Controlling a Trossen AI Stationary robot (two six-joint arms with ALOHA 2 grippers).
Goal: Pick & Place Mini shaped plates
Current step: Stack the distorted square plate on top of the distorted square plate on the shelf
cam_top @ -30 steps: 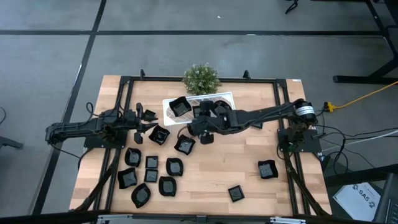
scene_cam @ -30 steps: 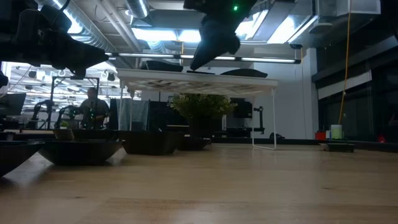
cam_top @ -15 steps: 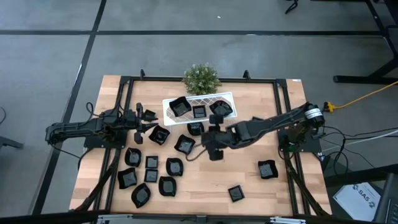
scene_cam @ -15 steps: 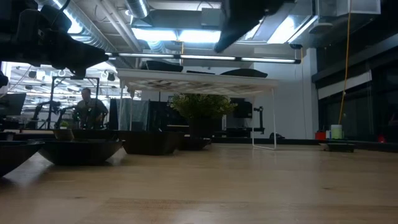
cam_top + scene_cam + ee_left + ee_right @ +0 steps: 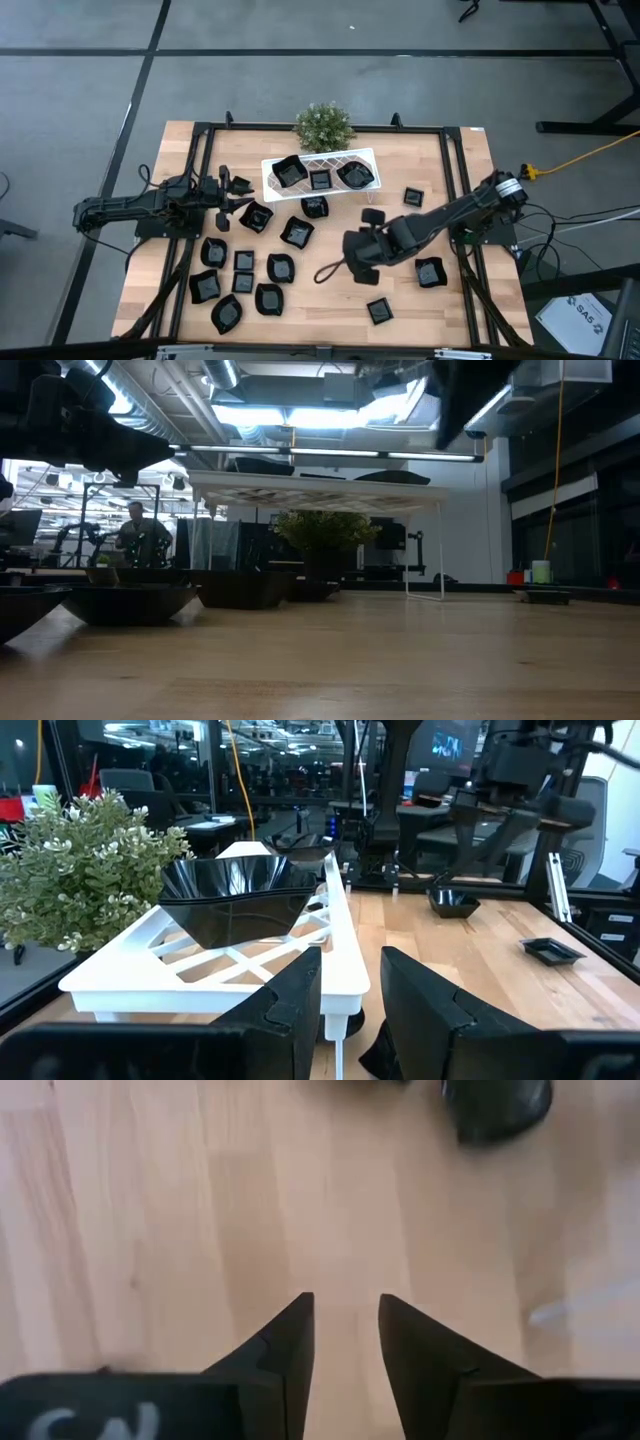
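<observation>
1. Roughly a dozen plates [image 5: 243,260] lie loose on the table, left and below the rack [image 5: 367,155].
2. Left gripper [image 5: 237,195] waits left of the rack, jaws apart, empty.
3. Three plates sit on the rack.
4. Right gripper [image 5: 358,262] hovers below the rack, jaws apart, empty.

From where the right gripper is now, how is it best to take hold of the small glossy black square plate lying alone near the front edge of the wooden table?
The small glossy black square plate lies flat and apart from other dishes, just in front of the right gripper. Probably best to come straight down from above and pinch one raised rim edge; bare wood surrounds it, leaving the fingers room.
</observation>
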